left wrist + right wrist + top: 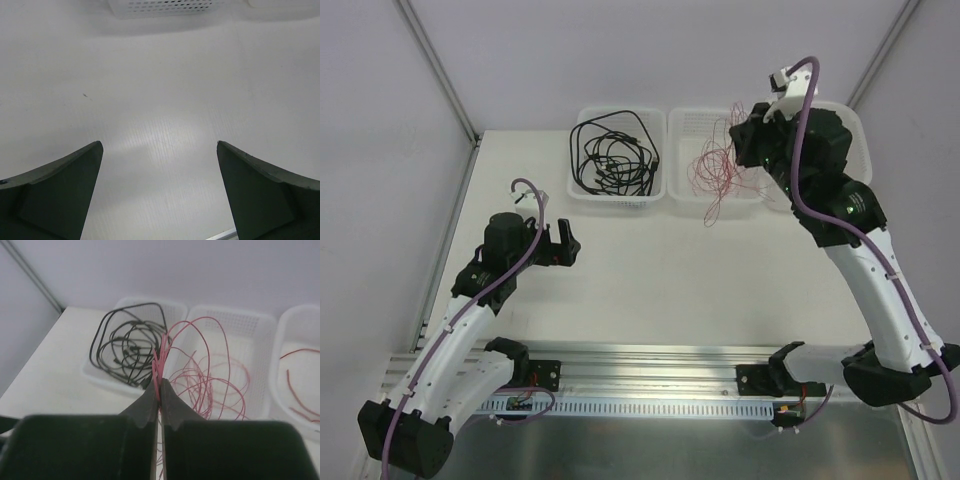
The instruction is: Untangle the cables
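Red wires (158, 371) pinched in right claw (160, 390), bundle running straight out from its tips, left claw (160, 145) wide

Thick cables (613, 155): you see solid black along every loop, plugs included.
Thin wires (715, 172): you see red shading to pink where the light catches them.
Baskets (618, 203): translucent white; your wrist views show a fine grid of holes in the walls.
Table (650, 280): plain white, with faint fine ribbing in your left wrist view.
Arms (860, 285): white links, black joints.
Hoses (805, 120): purple.
Left gripper (159, 145): dark grey-green.
Right gripper (160, 390): near black.
Rail (650, 365): bare silver metal.
Walls (620, 50): pale lilac-grey.
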Tool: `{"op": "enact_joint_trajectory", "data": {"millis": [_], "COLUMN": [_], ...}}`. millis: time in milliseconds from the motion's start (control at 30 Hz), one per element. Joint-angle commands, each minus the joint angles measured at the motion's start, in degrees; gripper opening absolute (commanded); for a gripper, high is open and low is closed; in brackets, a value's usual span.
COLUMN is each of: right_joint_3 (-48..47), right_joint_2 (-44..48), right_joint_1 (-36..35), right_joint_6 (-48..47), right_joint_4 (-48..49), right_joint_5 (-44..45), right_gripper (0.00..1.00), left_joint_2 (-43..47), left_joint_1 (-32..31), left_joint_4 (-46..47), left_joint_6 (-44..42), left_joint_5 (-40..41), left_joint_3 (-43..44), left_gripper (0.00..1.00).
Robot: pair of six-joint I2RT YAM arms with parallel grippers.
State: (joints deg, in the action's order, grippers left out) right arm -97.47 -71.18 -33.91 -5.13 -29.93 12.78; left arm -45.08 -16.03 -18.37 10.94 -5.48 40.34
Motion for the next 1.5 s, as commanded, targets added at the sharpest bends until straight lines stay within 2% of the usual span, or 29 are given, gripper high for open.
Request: {"op": "enact_joint_trajectory", "data": {"millis": [0,133,267,433,533,567,600,667,700,767,800,867,933,1033,1200,1400,1467], "right_joint_3": [-6.2,-9.8,-15.4,-17.7,-19.9,-20.3,-20.4,-21.1,-21.3,-20.5,-19.8,-17.6,-15.5,-7.1,12.8,31.3,33.9], "right_joint_2": [-5.7,-12.7,-21.8,-32.3,-38.7,-40.1,-41.5,-44.6,-45.0,-44.0,-43.1,-39.0,-35.4,-27.5,-16.1,-9.6,-9.3], "right_joint_1": [5.1,11.9,17.8,19.9,21.4,21.8,21.9,22.2,22.3,22.3,22.3,22.3,22.3,22.3,22.3,22.2,22.3], "right_joint_6": [-5.7,-4.6,-1.5,-2.5,-1.6,-1.5,-1.5,-1.3,-1.2,-1.3,-1.5,-2.1,-2.2,-3.1,-9.0,-9.2,-8.9], "right_joint_4": [3.0,10.4,12.8,17.8,16.1,15.4,14.6,11.8,9.7,8.7,8.3,8.0,6.8,6.7,6.6,10.1,12.8], "right_joint_5": [-0.9,-5.7,-14.1,-13.1,-11.4,-11.3,-11.4,-12.3,-14.2,-15.2,-15.7,-16.7,-16.8,-18.2,-19.8,-21.4,-22.0], "right_gripper": [0.01,0.01,0.01,0.01,0.03,0.08,0.24,0.41,0.54,0.64,0.73,0.77,0.77,0.76,0.70,0.66,0.64], "left_joint_2": [0.8,0.5,0.1,0.1,-0.3,-0.4,-0.5,-0.8,-0.9,-1.0,-1.0,-1.0,-0.7,-0.4,-0.1,0.5,0.9], "left_joint_1": [0.4,0.6,0.5,0.6,0.6,0.5,0.5,0.6,0.6,0.6,0.6,0.5,0.6,0.5,0.5,0.5,0.5], "left_joint_4": [0.2,0.1,0.0,-0.1,-0.2,-0.3,-0.3,-0.3,-0.3,-0.3,-0.3,-0.3,-0.4,-0.4,-0.4,-0.4,-0.4], "left_joint_6": [-0.9,-0.9,-1.0,-1.1,-1.2,-1.1,-1.1,-1.2,-1.2,-1.1,-1.1,-1.0,-0.9,-1.0,-1.0,-0.9,-0.8], "left_joint_5": [0.6,0.5,0.4,0.6,0.6,0.4,0.3,-0.1,-0.1,-0.5,-0.6,-0.8,-0.7,-0.8,-1.4,-1.3,-1.5], "left_joint_3": [-0.5,-0.7,-0.8,-1.0,-0.8,-0.8,-0.7,-0.7,-0.7,-0.7,-0.7,-0.6,-0.6,-0.6,-0.6,-0.7,-0.7], "left_gripper": [0.99,0.99,0.99,0.99,0.99,0.99,0.99,0.99,0.99,0.99,0.99,0.99,0.99,0.99,0.99,0.99,0.99]}}
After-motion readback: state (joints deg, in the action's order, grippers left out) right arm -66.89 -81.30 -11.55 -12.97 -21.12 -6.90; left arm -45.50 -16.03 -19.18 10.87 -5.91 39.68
